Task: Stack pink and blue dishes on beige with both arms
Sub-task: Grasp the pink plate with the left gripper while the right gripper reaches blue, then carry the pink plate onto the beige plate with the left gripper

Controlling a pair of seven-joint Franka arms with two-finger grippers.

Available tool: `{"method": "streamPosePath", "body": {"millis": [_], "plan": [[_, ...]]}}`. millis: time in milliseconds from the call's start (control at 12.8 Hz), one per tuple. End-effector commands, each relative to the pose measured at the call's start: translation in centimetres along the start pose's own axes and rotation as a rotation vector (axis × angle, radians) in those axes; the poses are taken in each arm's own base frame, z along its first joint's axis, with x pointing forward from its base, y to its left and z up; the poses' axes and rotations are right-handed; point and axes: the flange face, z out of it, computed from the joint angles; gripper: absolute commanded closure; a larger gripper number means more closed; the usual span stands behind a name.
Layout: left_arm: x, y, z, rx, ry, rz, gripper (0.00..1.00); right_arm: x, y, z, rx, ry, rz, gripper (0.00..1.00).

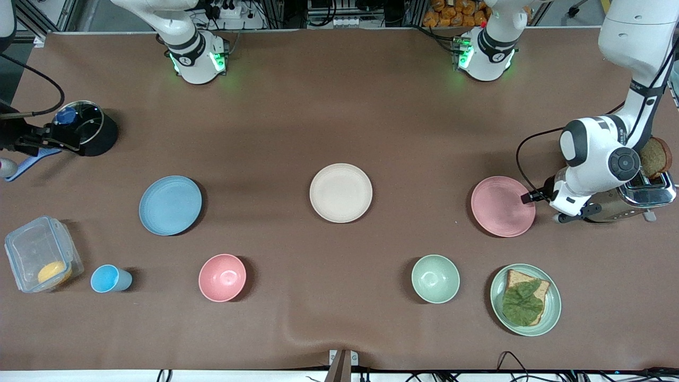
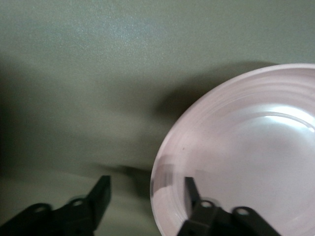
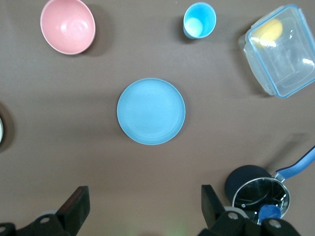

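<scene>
**Left gripper straddles the pink plate's rim**

The left gripper (image 2: pixel 145 196) sits low at the edge of the pink plate (image 1: pixel 503 206), at the left arm's end of the table. In the left wrist view one finger (image 2: pixel 191 192) is over the plate's inner surface and the other finger (image 2: pixel 101 192) stands outside the rim over bare table, so the rim lies between them; the jaws are parted, with a gap on each side of the rim (no grasp visible).

The beige plate (image 1: pixel 340 192) lies mid-table, well apart from both other plates. The blue plate (image 1: pixel 170 205) lies toward the right arm's end.

The right gripper (image 3: pixel 143 206) hangs high over the table, jaws spread wide and holding nothing; the blue plate (image 3: pixel 151 111) shows beneath it, untouched.
</scene>
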Motion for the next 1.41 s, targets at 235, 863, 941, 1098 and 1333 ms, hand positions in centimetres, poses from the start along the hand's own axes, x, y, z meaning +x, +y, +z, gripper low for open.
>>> {"method": "streamPosePath", "body": {"millis": [235,863,941,1098,1333], "plan": [[0.4,0.0,0.4,0.009,0.008,0.018,1.00,4.8,0.3,8.2,0.001,-0.129,0.003,0.00],[0.2,3.9,-9.6,-0.005,0.055,0.144,1.00,5.8,7.8,21.5,0.028,-0.115,0.090,0.00],[0.2,5.6,-11.6,-0.015,0.032,0.143,1.00,5.5,9.0,23.1,0.032,-0.118,0.108,0.00],[-0.1,10.7,-15.1,-0.031,-0.016,0.110,1.00,5.1,11.8,26.6,0.049,-0.147,0.141,0.00],[-2.5,18.7,-16.3,-0.047,-0.044,0.050,1.00,5.1,13.7,31.2,0.124,-0.205,0.196,0.00]]}}
